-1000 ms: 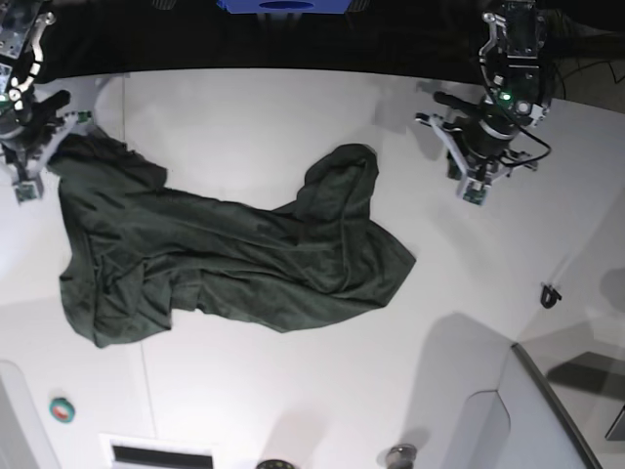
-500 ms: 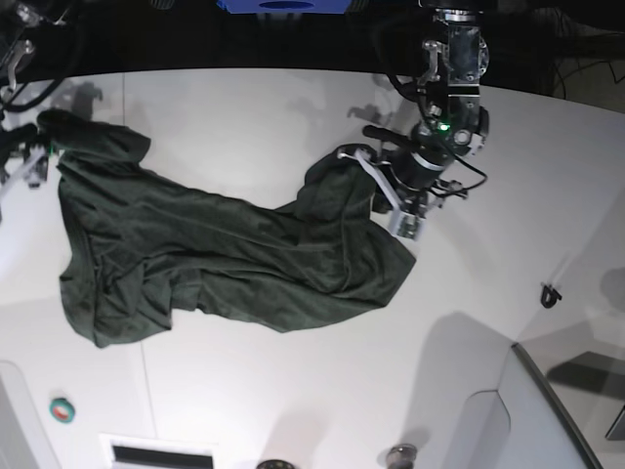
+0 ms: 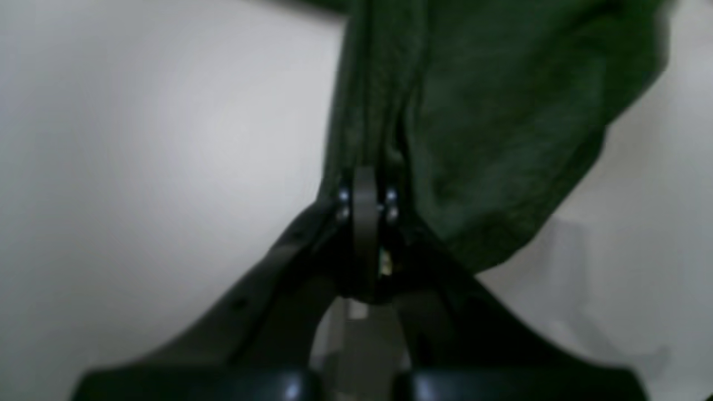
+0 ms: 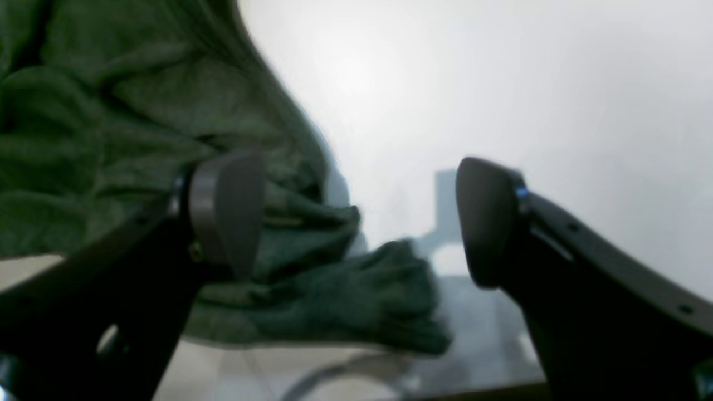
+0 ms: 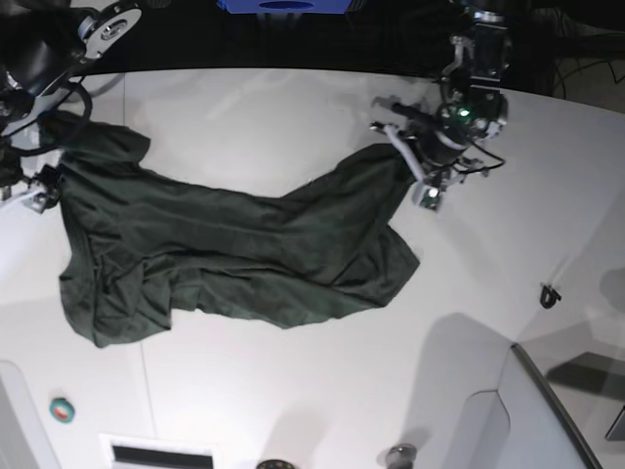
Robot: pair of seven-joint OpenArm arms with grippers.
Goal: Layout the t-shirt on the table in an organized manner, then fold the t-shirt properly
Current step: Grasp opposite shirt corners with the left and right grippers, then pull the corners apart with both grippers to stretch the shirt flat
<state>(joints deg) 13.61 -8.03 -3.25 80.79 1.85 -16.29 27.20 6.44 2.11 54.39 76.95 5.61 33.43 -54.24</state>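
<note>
T-shirt [image 5: 225, 249]: dk green, soft, limp, light; lies rumpled across table [image 5: 293, 391]. Left gripper [image 3: 365, 192] pinched tight on its upper corner; right gripper [image 4: 356, 217] spread wide, holding nothing, beside opp. edge. Best grip: hems/shoulder seams, not mid-cloth.

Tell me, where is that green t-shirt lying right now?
In the base view the t-shirt sprawls across the left and middle of the white table, one corner pinched by the left gripper at upper right.
</note>
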